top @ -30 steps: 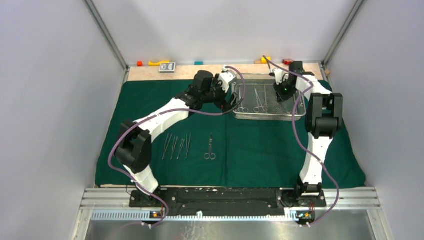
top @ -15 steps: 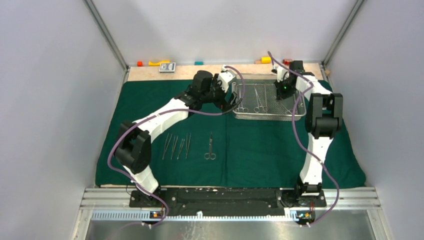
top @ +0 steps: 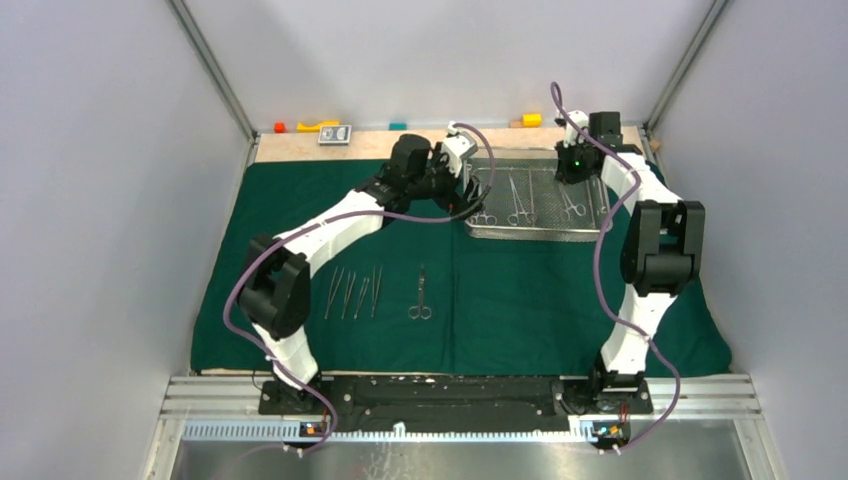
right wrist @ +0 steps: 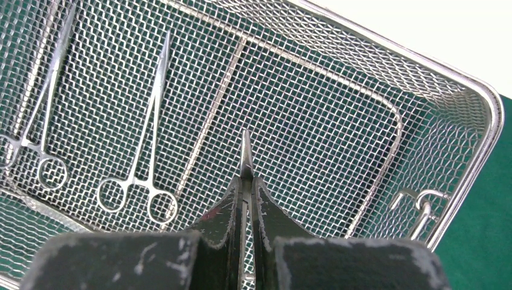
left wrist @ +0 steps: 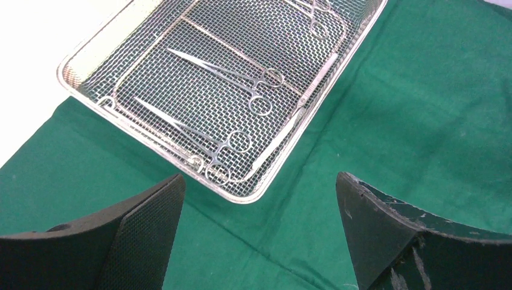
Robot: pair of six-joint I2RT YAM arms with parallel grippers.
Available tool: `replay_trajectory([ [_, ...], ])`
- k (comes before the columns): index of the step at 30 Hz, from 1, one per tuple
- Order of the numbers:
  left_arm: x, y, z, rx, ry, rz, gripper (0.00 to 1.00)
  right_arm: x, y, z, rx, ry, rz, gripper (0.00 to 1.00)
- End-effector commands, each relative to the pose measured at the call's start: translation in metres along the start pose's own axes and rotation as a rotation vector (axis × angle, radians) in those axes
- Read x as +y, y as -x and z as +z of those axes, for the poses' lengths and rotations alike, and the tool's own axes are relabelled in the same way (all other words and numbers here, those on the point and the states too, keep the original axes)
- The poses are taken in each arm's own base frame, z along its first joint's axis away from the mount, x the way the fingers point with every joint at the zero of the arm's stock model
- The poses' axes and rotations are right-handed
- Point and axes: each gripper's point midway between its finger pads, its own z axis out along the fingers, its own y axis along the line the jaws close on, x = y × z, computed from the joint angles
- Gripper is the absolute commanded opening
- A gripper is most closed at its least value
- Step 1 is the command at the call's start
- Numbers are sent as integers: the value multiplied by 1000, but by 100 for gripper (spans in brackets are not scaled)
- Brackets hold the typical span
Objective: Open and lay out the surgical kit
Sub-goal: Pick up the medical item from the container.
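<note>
**Mia:** What could go wrong here?

**Ben:** Start close to the arms. A row of slim steel tweezers (top: pixel 355 292) and a pair of steel scissors with ring handles (top: pixel 420 297) lie on the big dark green cloth (top: pixel 540 300). I think a new tool set down too close could knock them crooked.

Next is the left hand (left wrist: pixel 259 176). It is wide open and holds nothing. If it dips too low, a finger could catch the rim of the silver wire-mesh tray (left wrist: pixel 241 199) and push it.

Farther back, the right hand (right wrist: pixel 244 184) is pinched tight on a thin pointed steel tool (right wrist: pixel 244 151). The tip and the ring handles poke out, so I think it could twist or slip out on the way.

**Mia:** Where is everything next to the hands?

**Ben:** The tweezers and scissors are well apart from both hands. The tray's corner is just in front of the left hand, and the long steel clamps with ring handles (left wrist: pixel 229 75) lie in the tray beyond it. The right hand is over the far right part of the tray. I cannot tell if its tool touches the mesh. The pale tabletop (top: pixel 300 145) shows behind the cloth.
</note>
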Motion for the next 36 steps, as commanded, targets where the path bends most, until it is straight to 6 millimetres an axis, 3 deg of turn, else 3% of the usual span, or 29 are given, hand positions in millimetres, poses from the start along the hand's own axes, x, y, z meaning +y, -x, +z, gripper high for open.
replay_trajectory([
  [1, -3, 25, 14, -69, -55, -33, 99, 7, 33, -22, -123, -5, -7, 0],
  [11, -1, 30, 50, -89, -107, -177, 92, 13, 53, -41, -198, 5, 18, 0],
  [20, 2, 38, 61, -104, -111, -243, 90, 24, 73, -65, -286, 24, 86, 0],
  [27, -1, 47, 57, -116, -115, -256, 89, 49, 95, -90, -364, 48, 99, 0],
  [36, -7, 58, 29, -141, -83, -237, 89, 101, 115, -117, -452, 111, 98, 0],
])
